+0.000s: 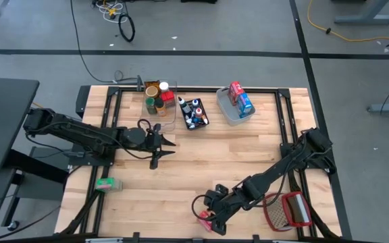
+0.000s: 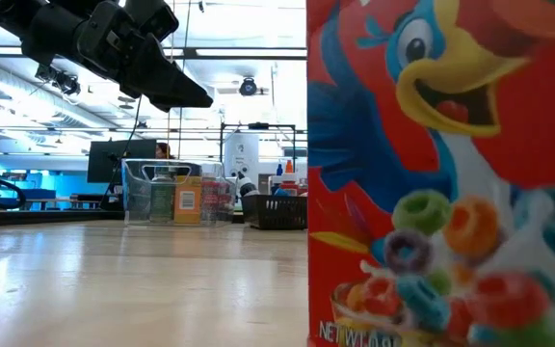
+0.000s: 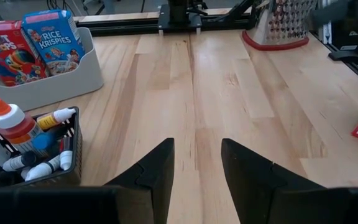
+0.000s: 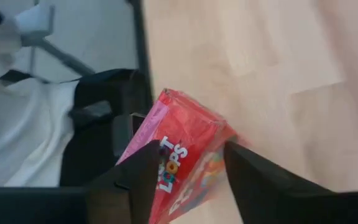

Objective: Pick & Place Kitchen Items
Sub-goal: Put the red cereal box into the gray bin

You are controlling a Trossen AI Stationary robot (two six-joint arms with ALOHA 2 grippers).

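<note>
Right gripper [image 4: 185, 168] at red cereal box [image 4: 182, 155]
Fingers straddle the box, contact uncertain; left gripper [image 3: 196, 168] hovers open, empty.

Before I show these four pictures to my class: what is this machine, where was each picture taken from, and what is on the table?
It is a robot with two dark arms at a wooden table.

One picture looks straight down, one looks level across the tabletop, and two come from cameras on the wrists.

The left gripper hovers open over bare wood, holding nothing.

The right gripper, at the near edge, has its fingers either side of a red Froot Loops box; a firm grip cannot be confirmed.

At the far side stand a clear bin of jars, a black bin of small bottles, and a grey-blue bin with two cereal boxes.
</note>
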